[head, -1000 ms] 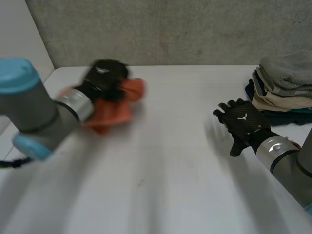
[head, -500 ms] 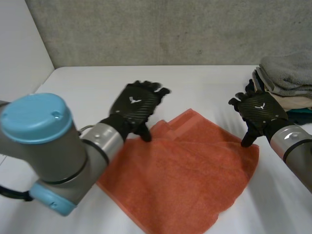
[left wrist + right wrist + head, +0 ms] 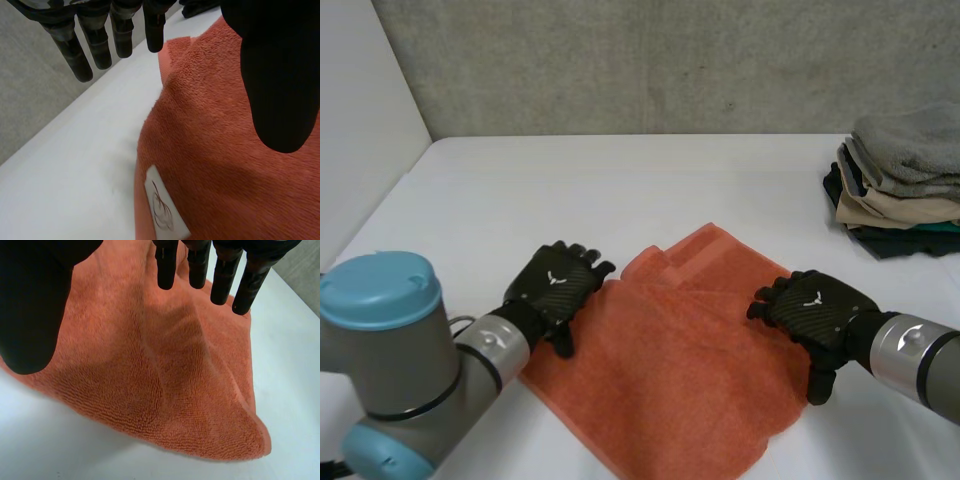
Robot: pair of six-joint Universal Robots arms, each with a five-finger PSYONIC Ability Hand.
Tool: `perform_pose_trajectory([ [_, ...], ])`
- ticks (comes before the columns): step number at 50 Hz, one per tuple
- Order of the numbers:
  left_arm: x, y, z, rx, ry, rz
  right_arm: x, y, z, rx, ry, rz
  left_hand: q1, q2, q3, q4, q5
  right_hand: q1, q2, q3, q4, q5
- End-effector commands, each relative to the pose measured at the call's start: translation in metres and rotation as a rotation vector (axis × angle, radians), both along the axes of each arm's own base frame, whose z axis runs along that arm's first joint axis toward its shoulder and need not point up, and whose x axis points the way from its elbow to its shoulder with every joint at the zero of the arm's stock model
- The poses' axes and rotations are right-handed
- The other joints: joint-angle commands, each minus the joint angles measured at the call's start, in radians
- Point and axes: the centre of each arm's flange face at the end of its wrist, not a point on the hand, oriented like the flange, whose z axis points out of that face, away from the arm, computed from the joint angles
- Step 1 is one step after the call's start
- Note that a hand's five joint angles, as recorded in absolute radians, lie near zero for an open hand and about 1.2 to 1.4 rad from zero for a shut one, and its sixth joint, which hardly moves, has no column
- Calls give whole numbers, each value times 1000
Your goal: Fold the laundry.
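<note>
An orange terry towel [image 3: 690, 370] lies spread on the white table [image 3: 620, 190], nearest the front edge, with 1 corner pointing towards the back wall and a small doubled-over layer there. The 2 hands sit on opposite sides of it. The left hand [image 3: 552, 288] is at the towel's left edge; in the left wrist view its fingers [image 3: 75, 55] are straight and slightly spread over the bare table just beside the towel [image 3: 225, 175], while the thumb [image 3: 280, 75] hangs over the cloth, pinching nothing. A white sewn label [image 3: 164, 210] lies on the towel's edge under that palm. The right hand [image 3: 812, 308] is over the towel's right side; in the right wrist view its fingers [image 3: 222, 282] are straight and a little apart above the cloth [image 3: 165, 380], the thumb [image 3: 35, 305] out towards the near edge, and nothing is gripped. A stack of folded laundry [image 3: 905, 180], grey on top, stands well apart at the table's far right.
</note>
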Motion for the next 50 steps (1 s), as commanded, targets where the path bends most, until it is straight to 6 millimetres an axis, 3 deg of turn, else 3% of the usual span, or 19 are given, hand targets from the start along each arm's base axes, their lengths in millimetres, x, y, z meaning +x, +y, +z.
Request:
perform_pose_trajectory([
  [1, -21, -15, -8, -61, 30, -35, -2, -13, -22, -61, 2, -56, 86, 72, 68, 75, 72, -24, -45, -38, -58, -67],
  [7, -39, -15, -26, -40, 15, -71, -5, -23, -42, -63, 17, -111, 359, 345, 340, 347, 345, 94, 73, 80, 60, 51],
  [10, -45, -15, -34, -26, 1, -86, -4, -26, -47, -58, 19, -115, 717, 703, 698, 705, 703, 226, 205, 212, 192, 183],
  [13, -50, -9, -35, -30, -13, -108, -4, -31, -45, -88, 11, -117, 1180, 1166, 1161, 1168, 1166, 776, 756, 763, 743, 734],
  [15, -53, -6, -28, -58, -14, -108, -3, -37, -41, -121, 1, -120, 1190, 1176, 1171, 1178, 1176, 1195, 1174, 1182, 1161, 1152],
  [18, -54, -7, -12, -103, 0, -78, -2, -42, -37, -151, -12, -127, 1190, 1176, 1171, 1178, 1176, 1197, 1176, 1184, 1163, 1154],
  [19, -52, -8, 8, -149, 20, -44, -2, -44, -35, -157, -19, -133, 1190, 1176, 1171, 1178, 1176, 1197, 1176, 1184, 1163, 1154],
  [26, -47, 5, 78, -298, 136, 2, -2, -53, -13, -229, -56, -148, 1190, 1176, 1171, 1178, 1176, 1197, 1176, 1184, 1163, 1154],
  [27, -47, 12, 96, -336, 172, -8, -1, -57, -4, -254, -77, -154, 1190, 1176, 1171, 1178, 1176, 1197, 1176, 1184, 1163, 1154],
  [31, -44, 20, 129, -418, 235, -14, 3, -64, 20, -295, -163, -185, 1190, 1176, 1171, 1178, 1176, 1197, 1176, 1184, 1163, 1154],
  [32, -44, 20, 132, -425, 241, -13, 3, -64, 25, -296, -184, -193, 1190, 1176, 1171, 1178, 1176, 1197, 1176, 1184, 1163, 1154],
  [34, -45, 18, 134, -432, 246, -12, 4, -62, 32, -280, -235, -213, 1190, 1176, 1171, 1178, 1176, 743, 722, 730, 709, 700],
  [41, -47, 6, 96, -334, 162, -2, 1, -45, 32, -158, -256, -241, 1190, 1176, 1171, 1178, 1176, 327, 306, 314, 293, 284],
  [43, -44, -2, 86, -308, 145, 21, -3, -39, 25, -101, -231, -251, 1190, 1176, 1171, 1178, 1176, 16, -5, 3, -18, -27],
  [46, -41, -7, 85, -305, 142, 35, -5, -30, 18, -30, -218, -255, 1190, 1176, 1171, 1178, 1176, -24, -45, -38, -58, -67],
  [50, -42, -7, 99, -340, 170, 38, -5, -25, 14, 2, -213, -247, 1190, 1176, 1171, 1178, 1176, -24, -45, -38, -58, -67],
])
